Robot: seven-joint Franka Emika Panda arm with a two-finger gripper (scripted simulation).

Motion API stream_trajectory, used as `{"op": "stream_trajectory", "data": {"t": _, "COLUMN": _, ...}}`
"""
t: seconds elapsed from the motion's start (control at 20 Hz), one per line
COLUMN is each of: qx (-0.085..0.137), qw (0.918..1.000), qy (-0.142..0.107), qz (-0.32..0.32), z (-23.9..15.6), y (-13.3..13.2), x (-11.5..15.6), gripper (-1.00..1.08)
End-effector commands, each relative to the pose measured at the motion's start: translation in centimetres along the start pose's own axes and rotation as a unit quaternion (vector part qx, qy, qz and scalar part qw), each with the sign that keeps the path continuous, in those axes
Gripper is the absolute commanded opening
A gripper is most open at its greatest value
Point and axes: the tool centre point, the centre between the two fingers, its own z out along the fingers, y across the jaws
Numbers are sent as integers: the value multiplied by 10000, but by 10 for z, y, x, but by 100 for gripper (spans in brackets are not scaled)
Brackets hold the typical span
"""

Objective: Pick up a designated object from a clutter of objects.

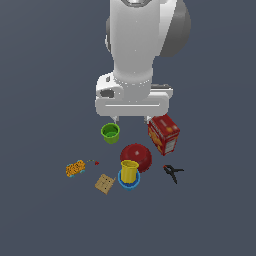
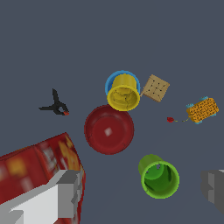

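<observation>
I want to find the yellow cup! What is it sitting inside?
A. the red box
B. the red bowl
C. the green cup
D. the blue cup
D: the yellow cup stands nested in the blue cup, whose rim rings it in the wrist view too.

— How's the feed on my screen look to you? I read it as flat, even light, no clear source.

— Same here. The floor (image 1: 40, 220) is one dim slate blue, with no cast shadows under anything. The arm's white shell (image 1: 132, 45) is bright but not blown out.

— Any glare?

— Only a small pale spot inside the red bowl (image 2: 108, 130). Edges are soft and slightly pixelated in both views; the red box (image 2: 33, 168) print is smeared. I see no bending at the borders.
</observation>
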Motion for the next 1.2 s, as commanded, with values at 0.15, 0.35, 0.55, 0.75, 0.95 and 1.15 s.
{"op": "stream_trajectory", "data": {"t": 0.15, "qx": 97, "qw": 9967, "qy": -17, "qz": 809, "z": 31, "y": 29, "x": 17, "gripper": 100}}
{"op": "stream_trajectory", "data": {"t": 0.35, "qx": 159, "qw": 9865, "qy": -29, "qz": 1627, "z": 64, "y": 61, "x": 31, "gripper": 100}}
{"op": "stream_trajectory", "data": {"t": 0.55, "qx": 186, "qw": 9667, "qy": -37, "qz": 2551, "z": 103, "y": 100, "x": 42, "gripper": 100}}
{"op": "stream_trajectory", "data": {"t": 0.75, "qx": 168, "qw": 9390, "qy": -34, "qz": 3435, "z": 143, "y": 140, "x": 47, "gripper": 100}}
{"op": "stream_trajectory", "data": {"t": 0.95, "qx": 122, "qw": 9101, "qy": -20, "qz": 4142, "z": 176, "y": 175, "x": 47, "gripper": 100}}
{"op": "stream_trajectory", "data": {"t": 1.15, "qx": 71, "qw": 8852, "qy": -1, "qz": 4652, "z": 202, "y": 202, "x": 44, "gripper": 100}}
